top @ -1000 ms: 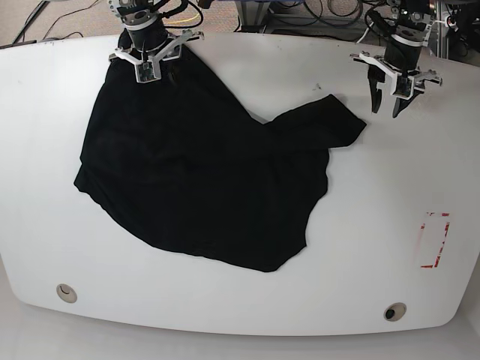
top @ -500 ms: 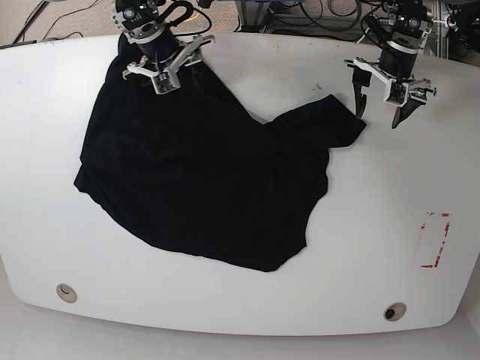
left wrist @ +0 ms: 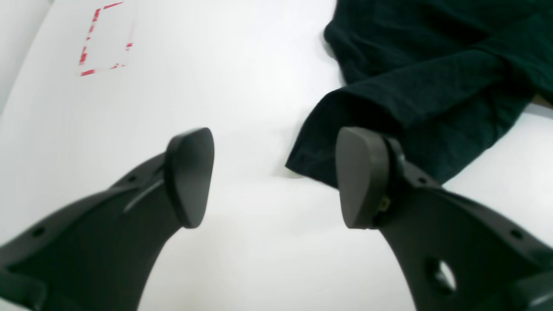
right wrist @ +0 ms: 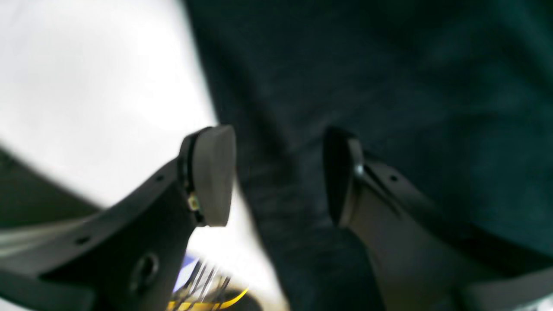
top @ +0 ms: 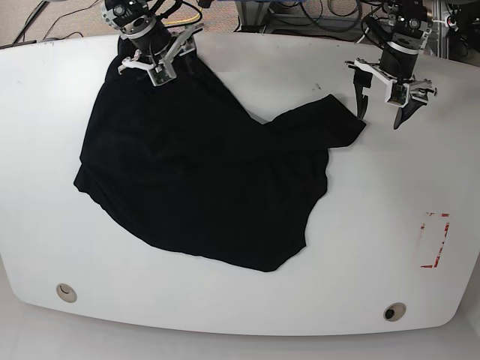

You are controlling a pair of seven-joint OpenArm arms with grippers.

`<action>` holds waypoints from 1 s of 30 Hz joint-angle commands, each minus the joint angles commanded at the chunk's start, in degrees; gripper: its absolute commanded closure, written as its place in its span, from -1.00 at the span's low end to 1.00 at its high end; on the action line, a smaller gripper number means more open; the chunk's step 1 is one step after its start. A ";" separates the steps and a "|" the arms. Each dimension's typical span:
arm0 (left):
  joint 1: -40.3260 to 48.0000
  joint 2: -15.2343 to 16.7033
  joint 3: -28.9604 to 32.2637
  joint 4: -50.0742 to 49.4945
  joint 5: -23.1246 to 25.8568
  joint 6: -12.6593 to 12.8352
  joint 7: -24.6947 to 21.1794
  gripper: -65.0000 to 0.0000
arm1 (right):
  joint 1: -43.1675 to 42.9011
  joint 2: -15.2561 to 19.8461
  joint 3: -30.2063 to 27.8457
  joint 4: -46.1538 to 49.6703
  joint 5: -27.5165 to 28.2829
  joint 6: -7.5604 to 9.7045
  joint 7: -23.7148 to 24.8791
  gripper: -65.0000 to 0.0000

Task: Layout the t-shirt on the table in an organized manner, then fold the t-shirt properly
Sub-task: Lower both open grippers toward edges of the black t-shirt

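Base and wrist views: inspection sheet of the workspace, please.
Surface: white table, two round holes near the front edge, red tape rectangle on the left arm's side.
Job's things: black t-shirt crumpled and not laid flat; one sleeve points toward the left gripper.
Clutter: nothing seen.
Grippers: left gripper open, just off the sleeve tip, one finger at the cloth's edge, holding nothing. Right gripper open over the shirt's far edge, cloth between the fingers, not clamped.
Cables: bundles behind the table's far edge.
Surroundings: carpeted floor and equipment frames beyond the table.
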 joint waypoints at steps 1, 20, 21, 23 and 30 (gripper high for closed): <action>-0.26 0.09 0.00 0.00 0.00 0.00 0.00 -0.30 | -0.18 0.26 0.00 0.00 0.18 0.09 0.00 0.01; -0.44 0.00 0.00 -0.09 0.09 0.00 0.00 -0.30 | -0.09 6.42 -6.59 -2.29 -0.70 0.26 -0.35 0.02; -0.44 0.00 -0.09 -0.09 0.09 0.00 0.00 -0.30 | 0.00 6.95 -6.77 -2.64 -1.41 0.26 -0.35 0.02; -0.44 0.00 -0.09 -0.09 0.09 0.00 0.00 -0.30 | 0.09 7.47 -7.03 -3.25 -2.64 0.26 -0.26 0.02; -0.44 0.00 -0.09 -0.18 0.09 0.00 0.00 -0.30 | 0.79 7.74 -7.65 -3.87 -4.92 0.26 -0.18 0.03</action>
